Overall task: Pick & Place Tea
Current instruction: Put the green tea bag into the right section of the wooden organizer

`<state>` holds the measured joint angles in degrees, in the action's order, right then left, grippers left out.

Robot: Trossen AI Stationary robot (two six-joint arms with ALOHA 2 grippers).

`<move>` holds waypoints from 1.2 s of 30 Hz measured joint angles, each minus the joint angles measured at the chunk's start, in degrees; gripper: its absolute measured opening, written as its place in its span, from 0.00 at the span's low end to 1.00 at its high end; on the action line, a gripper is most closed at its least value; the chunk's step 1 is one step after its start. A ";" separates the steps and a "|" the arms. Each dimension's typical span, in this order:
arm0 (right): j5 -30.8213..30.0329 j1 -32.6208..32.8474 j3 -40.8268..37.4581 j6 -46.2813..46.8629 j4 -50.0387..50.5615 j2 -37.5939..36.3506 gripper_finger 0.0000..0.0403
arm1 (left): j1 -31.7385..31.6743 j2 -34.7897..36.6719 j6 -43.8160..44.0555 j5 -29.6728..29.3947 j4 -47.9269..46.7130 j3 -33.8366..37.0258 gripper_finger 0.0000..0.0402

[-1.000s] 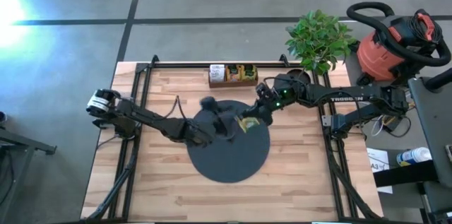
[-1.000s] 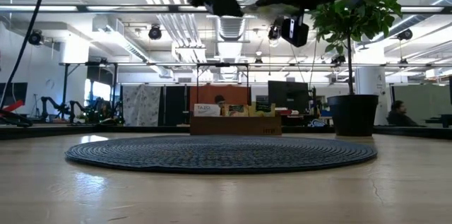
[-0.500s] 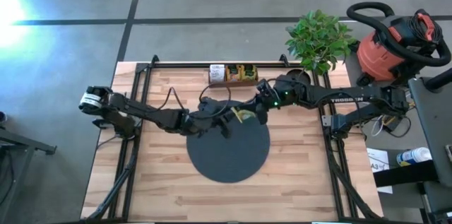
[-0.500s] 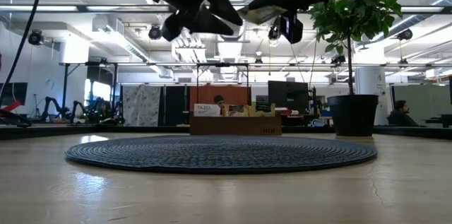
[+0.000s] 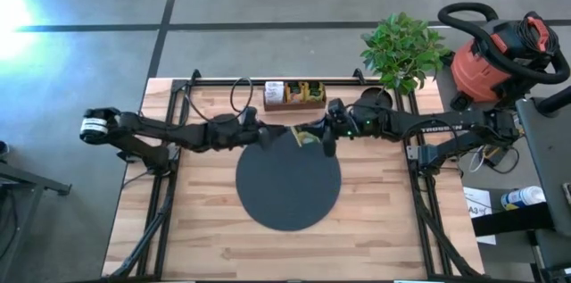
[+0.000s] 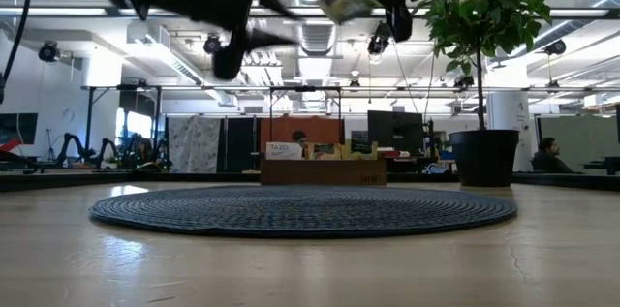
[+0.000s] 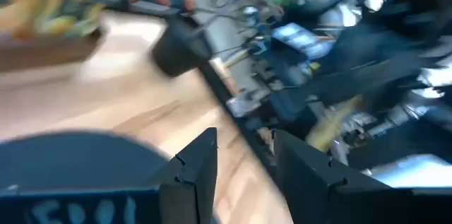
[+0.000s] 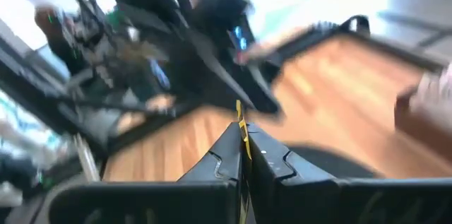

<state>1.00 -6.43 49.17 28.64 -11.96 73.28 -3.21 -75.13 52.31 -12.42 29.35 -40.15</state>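
Both arms are up off the tabletop (image 5: pixel 205 229), stretched toward each other over the far half, tips nearly meeting above the far edge of the black disc (image 5: pixel 287 189).

Right gripper (image 5: pixel 308 133): fingers pressed together, pinching one yellow-green tea packet (image 5: pixel 309 137). Packet is in the air, clear of the disc. In the right wrist view it shows as a thin yellow edge (image 8: pixel 241 121) clamped between the two dark fingers (image 8: pixel 219 160). In the low view the packet (image 6: pixel 341 6) hangs high above the mat, right of centre.

Left gripper (image 5: pixel 268 136): fingers spread, nothing between them. Left wrist view shows the two fingers (image 7: pixel 194 171) apart with bare wood and the disc edge behind; the right arm and a yellowish packet (image 7: pixel 337 121) sit farther off, blurred. The left gripper is just left of the right one, near but not touching as far as I can tell.

Wooden tray (image 5: pixel 294 95) sits at the far edge of the tabletop, centre, holding more packets: a white-labelled one at its left end, green-yellow ones to the right. In the low view the tray (image 6: pixel 323 171) stands behind the disc.

Potted plant (image 5: pixel 403 51) at the far right corner. Red shop vacuum (image 5: pixel 500 55) on the floor to the right, off the tabletop.
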 joint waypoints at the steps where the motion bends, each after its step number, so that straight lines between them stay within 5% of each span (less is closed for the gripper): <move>1: -0.64 -0.04 0.00 -0.15 -1.71 -0.03 0.02 | -0.46 0.09 1.58 0.18 -0.20 1.02 0.34; 8: -4.47 0.34 0.02 0.95 -6.47 -0.04 0.02 | -0.65 -0.31 -2.06 2.56 14.44 3.65 0.34; 13: -4.62 0.65 0.02 2.58 -8.62 -0.04 0.02 | -0.80 -1.58 -12.02 3.33 14.27 0.90 0.34; 28: -5.32 0.80 0.01 1.12 -7.75 -0.04 0.02 | -1.61 -6.60 -13.72 9.44 14.27 -4.49 0.33; 36: -5.26 0.80 0.00 1.11 -6.42 -0.04 0.02 | -1.81 -6.32 -15.65 9.79 13.83 -4.49 0.11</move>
<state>-4.26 -5.63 49.17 29.76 -18.38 73.23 -5.02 -81.45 36.66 -2.63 43.18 -44.64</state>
